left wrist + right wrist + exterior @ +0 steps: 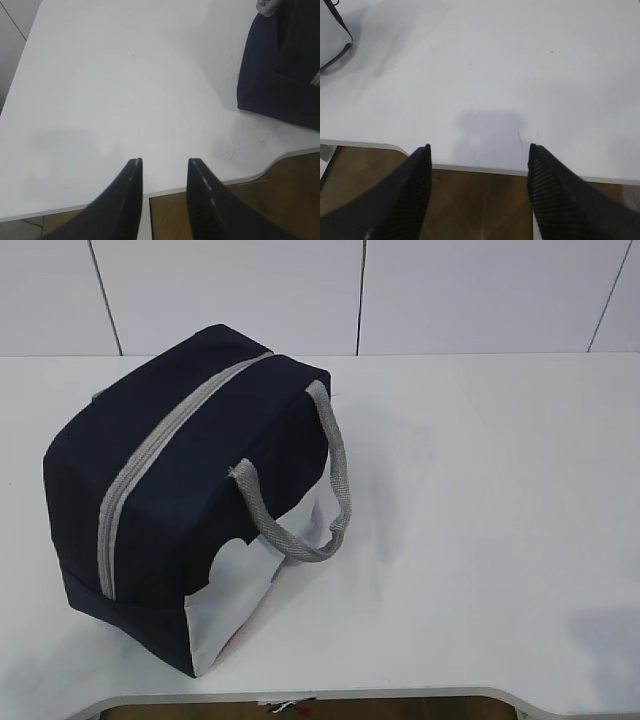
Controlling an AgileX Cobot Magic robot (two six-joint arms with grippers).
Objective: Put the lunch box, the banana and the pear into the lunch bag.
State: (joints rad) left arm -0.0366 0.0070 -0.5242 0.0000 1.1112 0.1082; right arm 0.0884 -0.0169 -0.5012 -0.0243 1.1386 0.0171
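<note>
White table (480, 540), zipped lunch bag (190, 490)

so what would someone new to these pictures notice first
The large boxy navy-blue fabric lunch bag stands alone on the left of the white table, its grey zipper closed along the top and a grey webbing handle drooping over its side. Both the left gripper and the right gripper hang open and empty over the table's near edge.

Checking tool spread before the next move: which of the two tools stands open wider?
The right tool: its jaws stand far apart, while the left tool shows a narrower gap. Both are empty.
</note>
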